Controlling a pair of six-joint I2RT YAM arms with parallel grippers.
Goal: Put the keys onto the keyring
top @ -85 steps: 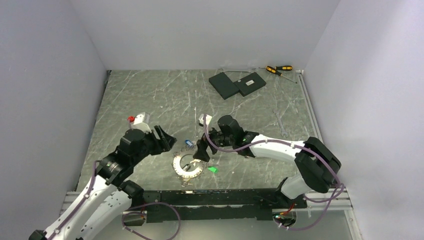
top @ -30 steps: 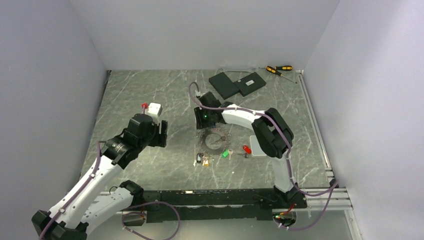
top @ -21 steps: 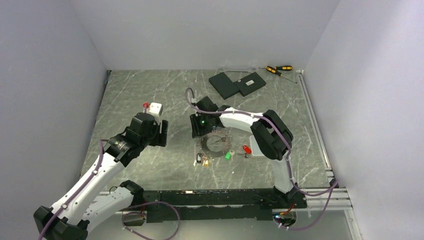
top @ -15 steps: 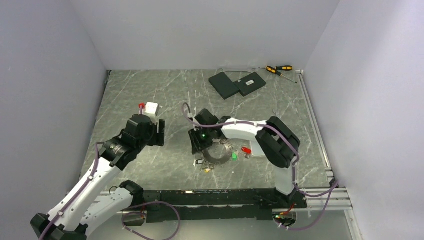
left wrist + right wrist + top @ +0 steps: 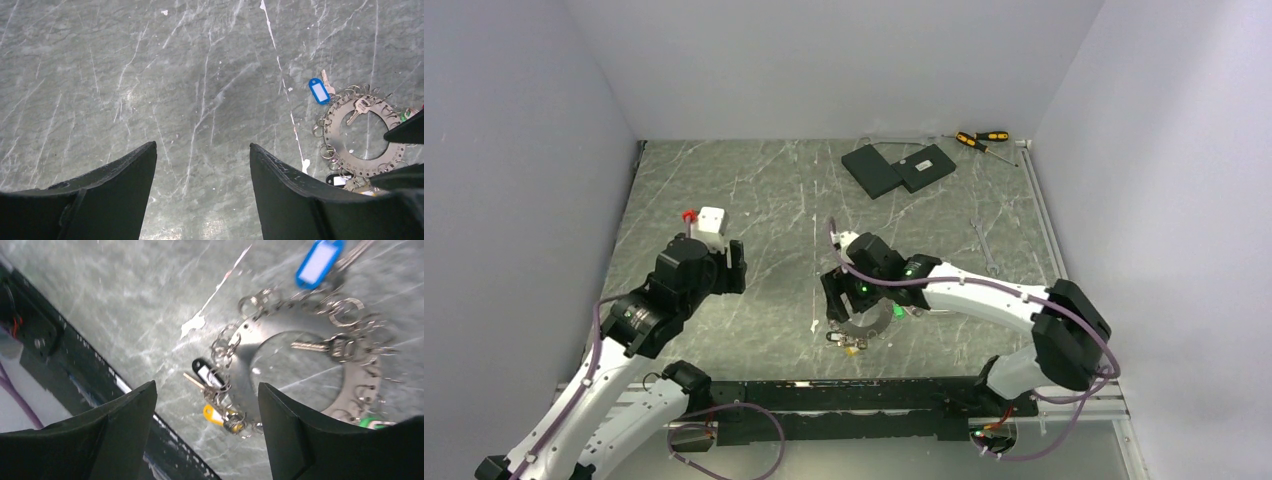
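Note:
The keyring (image 5: 246, 371), a flat grey toothed ring hung with small split rings, lies on the marble near the front edge. It also shows in the left wrist view as the keyring (image 5: 333, 131) and, partly under the right arm, from above as the keyring (image 5: 867, 326). Keys with a blue head (image 5: 318, 261), a black head (image 5: 206, 372), a yellow head (image 5: 213, 413) and a green head (image 5: 370, 421) hang at its rim. A bare key (image 5: 312, 346) lies in its hole. My right gripper (image 5: 206, 384) hovers open over its near-left rim, holding nothing. My left gripper (image 5: 202, 145) is open over bare table to the left.
Two black slabs (image 5: 896, 168) and yellow-and-black screwdrivers (image 5: 982, 139) lie at the back right. A thin metal tool (image 5: 986, 250) lies by the right edge. The black front rail (image 5: 75, 375) runs close in front of the yellow key. Walls close in three sides.
The right arm swung toward the front edge, bringing the keyring with it, and its jaws have opened wide. The left arm pulled back slightly, still open.

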